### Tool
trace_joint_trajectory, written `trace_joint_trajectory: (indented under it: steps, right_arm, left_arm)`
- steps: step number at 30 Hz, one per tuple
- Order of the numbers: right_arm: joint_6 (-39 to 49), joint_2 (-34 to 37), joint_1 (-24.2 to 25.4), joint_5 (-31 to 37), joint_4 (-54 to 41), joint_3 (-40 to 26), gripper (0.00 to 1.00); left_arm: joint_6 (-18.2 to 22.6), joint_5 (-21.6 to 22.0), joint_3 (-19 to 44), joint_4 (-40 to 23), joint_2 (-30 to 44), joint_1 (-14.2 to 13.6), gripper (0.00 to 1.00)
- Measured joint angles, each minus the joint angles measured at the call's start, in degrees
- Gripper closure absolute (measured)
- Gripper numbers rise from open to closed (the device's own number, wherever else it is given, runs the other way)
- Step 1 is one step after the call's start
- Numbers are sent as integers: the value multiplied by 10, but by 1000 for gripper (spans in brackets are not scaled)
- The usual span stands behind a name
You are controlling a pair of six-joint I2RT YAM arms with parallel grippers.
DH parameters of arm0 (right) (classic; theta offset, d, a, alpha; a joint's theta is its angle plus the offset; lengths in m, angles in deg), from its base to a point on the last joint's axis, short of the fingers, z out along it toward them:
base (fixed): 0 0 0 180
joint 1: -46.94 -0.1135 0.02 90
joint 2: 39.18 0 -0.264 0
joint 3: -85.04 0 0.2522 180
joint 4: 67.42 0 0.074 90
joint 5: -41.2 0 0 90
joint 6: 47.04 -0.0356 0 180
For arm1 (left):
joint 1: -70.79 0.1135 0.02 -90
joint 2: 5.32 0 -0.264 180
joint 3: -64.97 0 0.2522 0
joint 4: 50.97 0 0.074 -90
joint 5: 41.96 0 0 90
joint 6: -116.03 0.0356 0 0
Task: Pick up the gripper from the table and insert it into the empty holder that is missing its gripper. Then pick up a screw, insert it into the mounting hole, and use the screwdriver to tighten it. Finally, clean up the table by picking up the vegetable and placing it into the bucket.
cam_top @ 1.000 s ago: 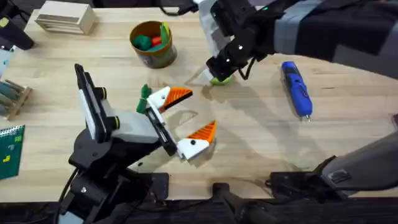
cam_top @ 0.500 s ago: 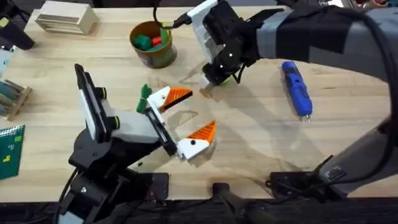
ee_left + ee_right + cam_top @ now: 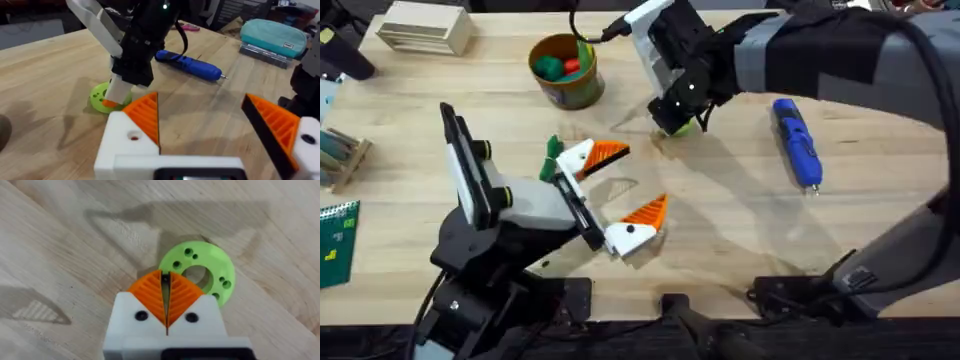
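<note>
My right gripper [image 3: 166,287] has its two orange pads nearly closed, tips down over the lime-green disc [image 3: 200,272]. A tiny dark speck sits in the seam at the tips. It may be a screw, but I cannot tell.

My left gripper [image 3: 630,180] lies near the middle of the table [image 3: 740,230] with its fingers spread wide and nothing between them. Each white holder [image 3: 127,142] already carries an orange wedge [image 3: 145,112], so I judge the insertion done and the screw step in hand. A mounting hole shows on the side of the holder.

My worries from here:
- If that speck is a screw, it is pinched only at the very tips. A jolt on lifting could flick it onto the wood grain, where it would be hard to find.
- The disc sits right under the pads and could snag or slide.
- The right arm reaches across the table's middle, so swinging toward the holder risks brushing the open left fingers.

The screwdriver [image 3: 797,140] lies free toward the right edge. The vegetable [image 3: 553,150] rests just beside the left gripper's farther finger, awkwardly close for a clean grab. The bucket [image 3: 565,70] stands near the far edge, and its way is unobstructed.
</note>
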Motion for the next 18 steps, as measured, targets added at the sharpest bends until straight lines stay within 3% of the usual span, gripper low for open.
trace_joint_trajectory:
  steps: [9, 18]
  right_arm:
    - [-6, -7, 0, -1, -8, 0, 993]
    - [-14, -86, -2, -15, -56, -24, 994]
  left_arm:
    - [0, 0, 0, 0, 0, 0, 14]
    - [0, 0, 0, 0, 0, 0, 14]
